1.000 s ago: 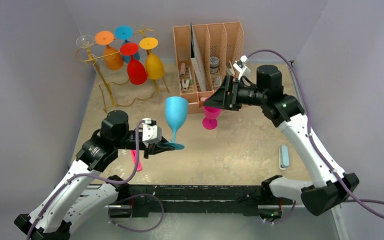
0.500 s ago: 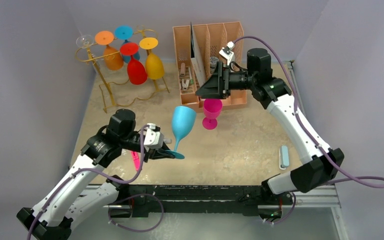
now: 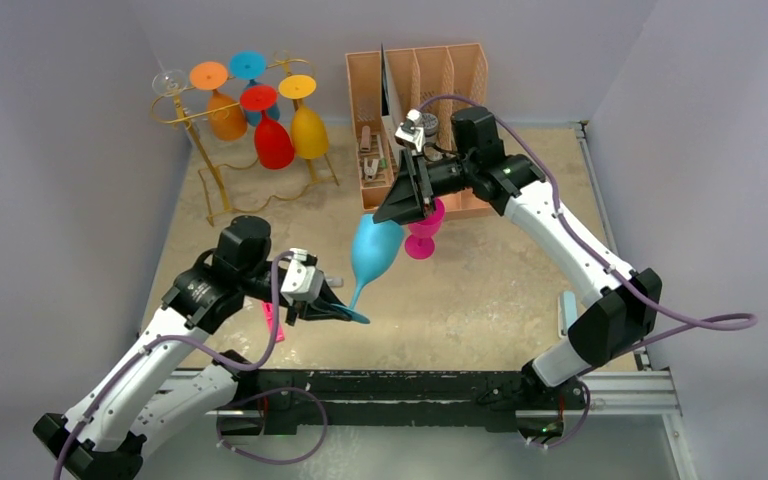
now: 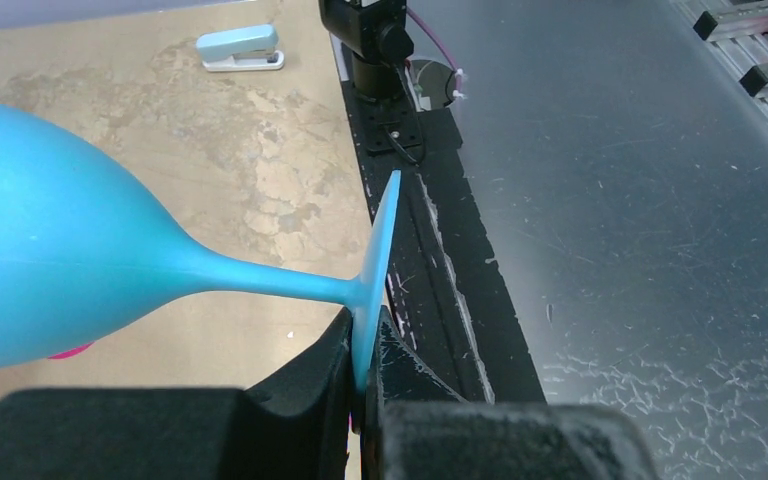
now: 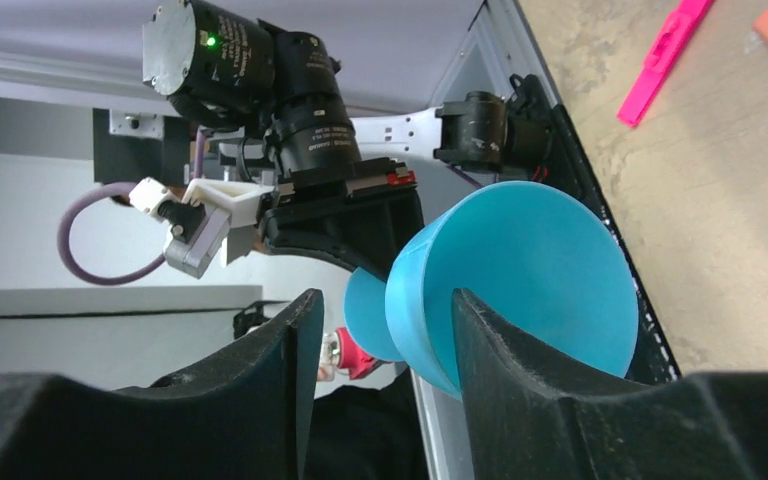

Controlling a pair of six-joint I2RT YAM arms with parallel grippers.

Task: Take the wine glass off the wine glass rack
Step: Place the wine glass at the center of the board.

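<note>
A light blue wine glass (image 3: 375,250) hangs tilted in the air, its bowl leaning up and to the right. My left gripper (image 3: 335,308) is shut on the edge of its round foot (image 4: 378,250), with the stem and bowl (image 4: 60,270) stretching up and to the right. My right gripper (image 3: 392,208) stands open at the bowl's mouth. In the right wrist view (image 5: 385,300) one finger (image 5: 520,390) is inside the bowl (image 5: 530,270) and the other finger stands apart outside the rim. The gold wire wine glass rack (image 3: 205,172) stands at the back left with several coloured glasses hanging upside down.
A pink glass (image 3: 422,238) stands upright just behind the blue bowl, in front of the peach desk organiser (image 3: 430,80). A pale stapler (image 3: 567,315) lies at the right. A pink highlighter (image 3: 272,322) lies under my left arm.
My left gripper has tipped the blue glass over toward the right. My right arm has swung left to the bowl's rim and its jaws have narrowed around it.
</note>
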